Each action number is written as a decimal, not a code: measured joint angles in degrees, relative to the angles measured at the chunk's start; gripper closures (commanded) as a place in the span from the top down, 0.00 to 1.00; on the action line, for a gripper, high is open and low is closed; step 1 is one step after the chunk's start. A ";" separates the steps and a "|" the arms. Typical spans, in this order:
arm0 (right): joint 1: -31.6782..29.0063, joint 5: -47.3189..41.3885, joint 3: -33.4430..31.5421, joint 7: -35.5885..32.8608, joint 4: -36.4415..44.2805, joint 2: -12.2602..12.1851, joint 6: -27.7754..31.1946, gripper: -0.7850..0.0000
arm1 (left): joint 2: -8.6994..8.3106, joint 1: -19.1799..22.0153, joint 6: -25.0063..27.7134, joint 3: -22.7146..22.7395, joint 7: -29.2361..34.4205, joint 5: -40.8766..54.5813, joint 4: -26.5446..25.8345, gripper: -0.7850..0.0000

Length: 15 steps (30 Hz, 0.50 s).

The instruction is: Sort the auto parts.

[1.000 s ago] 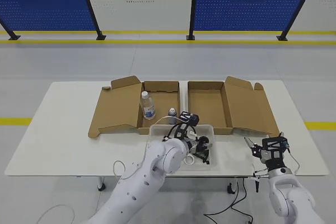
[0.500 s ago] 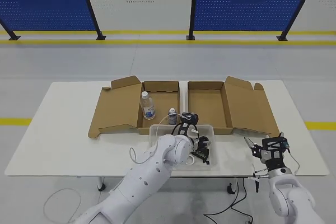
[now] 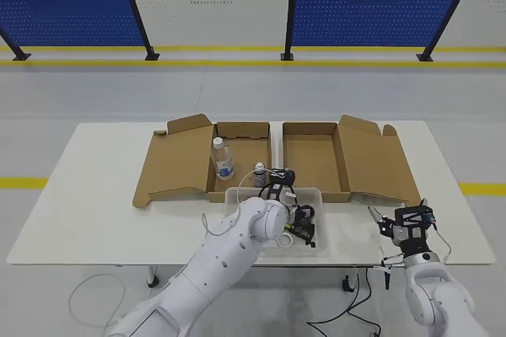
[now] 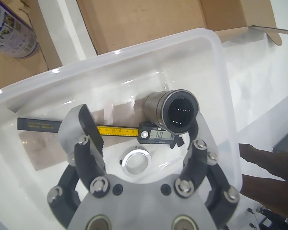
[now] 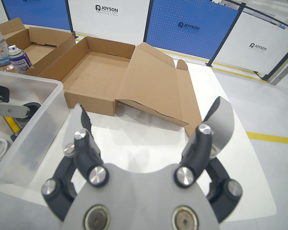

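Observation:
A clear plastic bin [image 3: 234,197] stands at the table's front middle. In it lie a steel sleeve bearing [image 4: 169,110], a digital caliper [image 4: 120,131] with a yellow scale, and an aluminium ring [image 4: 135,160]. My left gripper [image 4: 142,118] hangs open inside the bin [image 4: 220,56]. The bearing rests beside one fingertip, and the caliper lies between the fingers. From above, the left gripper [image 3: 283,195] sits over the bin's far half. My right gripper [image 5: 150,111] stands open and empty above bare table to the right of the bin, at the front right [image 3: 402,221].
Two open cardboard boxes lie behind the bin. The left box [image 3: 244,135] holds a water bottle [image 3: 223,157] and a spray can [image 3: 259,174]. The right box [image 3: 312,160] is bare inside, with its lid flap [image 5: 156,84] spread toward the table's right edge.
The left arm's wrist has shifted slightly left over the bin. The right arm has not moved.

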<state>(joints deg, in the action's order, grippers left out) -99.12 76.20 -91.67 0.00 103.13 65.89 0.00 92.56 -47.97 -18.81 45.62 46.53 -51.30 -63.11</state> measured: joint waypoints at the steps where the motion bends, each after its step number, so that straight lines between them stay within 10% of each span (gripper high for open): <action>1: 0.00 0.00 0.00 0.00 0.00 0.00 0.00 1.00 | 0.11 0.16 0.08 -0.08 -0.01 0.07 0.39 0.69; 15: 0.00 0.00 0.00 0.00 0.00 0.00 0.00 1.00 | 1.02 1.04 1.03 -0.57 0.92 0.87 2.36 0.47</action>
<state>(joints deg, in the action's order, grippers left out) -99.12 76.20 -91.67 0.00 103.13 65.89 0.00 93.57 -46.93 -17.77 45.05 47.45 -50.43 -60.75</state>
